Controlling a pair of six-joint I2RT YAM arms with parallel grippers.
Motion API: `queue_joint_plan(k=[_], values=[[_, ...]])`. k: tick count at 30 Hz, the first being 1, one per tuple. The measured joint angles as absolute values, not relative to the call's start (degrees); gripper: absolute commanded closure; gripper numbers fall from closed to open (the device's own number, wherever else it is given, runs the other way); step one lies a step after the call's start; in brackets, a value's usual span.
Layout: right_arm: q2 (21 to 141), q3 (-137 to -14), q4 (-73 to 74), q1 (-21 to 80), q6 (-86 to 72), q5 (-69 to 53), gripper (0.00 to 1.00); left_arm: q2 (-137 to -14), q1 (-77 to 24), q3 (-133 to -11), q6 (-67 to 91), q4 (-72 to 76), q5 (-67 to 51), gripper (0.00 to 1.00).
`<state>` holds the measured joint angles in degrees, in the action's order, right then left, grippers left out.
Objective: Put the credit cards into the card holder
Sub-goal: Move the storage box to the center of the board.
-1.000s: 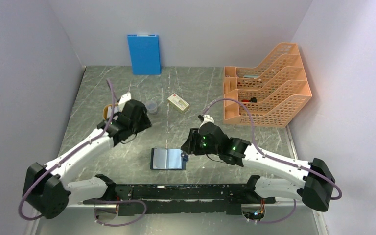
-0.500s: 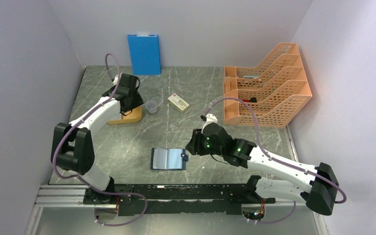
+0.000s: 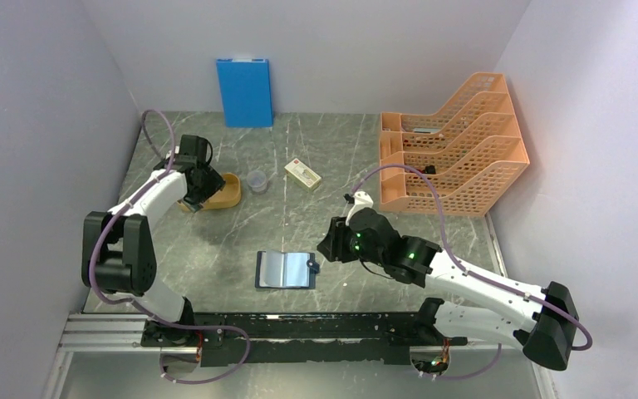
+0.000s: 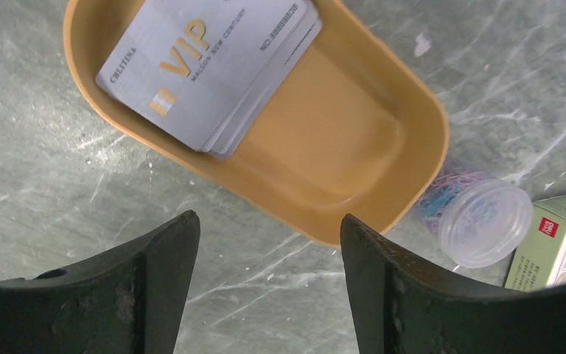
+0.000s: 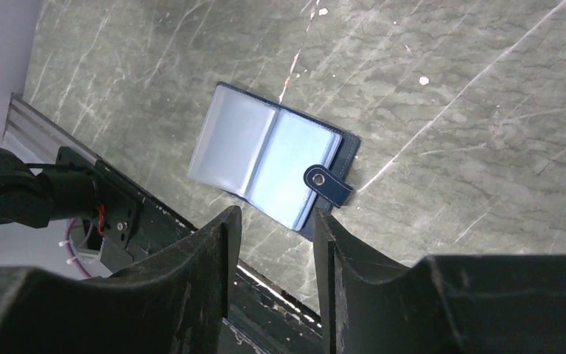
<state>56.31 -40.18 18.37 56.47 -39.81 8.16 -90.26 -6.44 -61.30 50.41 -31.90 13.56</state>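
A stack of pale grey credit cards (image 4: 206,66) with gold "VIP" lettering lies in one end of an orange oval tray (image 4: 339,140). My left gripper (image 4: 269,221) hangs open above the table just in front of the tray, holding nothing. From above, that gripper (image 3: 202,193) covers the tray's left half (image 3: 229,191), hiding the cards. The dark navy card holder (image 3: 286,269) lies spread open near the table's front, pale blue sleeves up, snap tab to the right. My right gripper (image 3: 324,248) hovers by its right edge, open and empty (image 5: 274,214), above the card holder (image 5: 269,158).
A clear pot of coloured paper clips (image 4: 486,221) and a cream box with a red mark (image 4: 560,243) sit right of the tray. A bright blue folder (image 3: 244,91) stands against the back wall. An orange file rack (image 3: 453,150) fills the back right. A black rail (image 3: 316,328) runs along the front.
The left arm has swung back and left, from beside the tray to over it, and its jaws have widened. The right arm has barely shifted; the card holder has not moved.
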Motion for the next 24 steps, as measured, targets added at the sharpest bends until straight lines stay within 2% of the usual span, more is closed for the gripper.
queue_joint_plan(k=[8,24], values=[[56.0,-40.2,18.4,56.1,-39.8,8.1,0.55,-94.5,-4.6,-61.3,54.9,-34.5,11.6,0.34],[55.0,-40.2,18.8,55.5,-39.8,8.3,0.55,-97.5,-4.5,-61.1,56.4,-35.1,11.8,0.62]])
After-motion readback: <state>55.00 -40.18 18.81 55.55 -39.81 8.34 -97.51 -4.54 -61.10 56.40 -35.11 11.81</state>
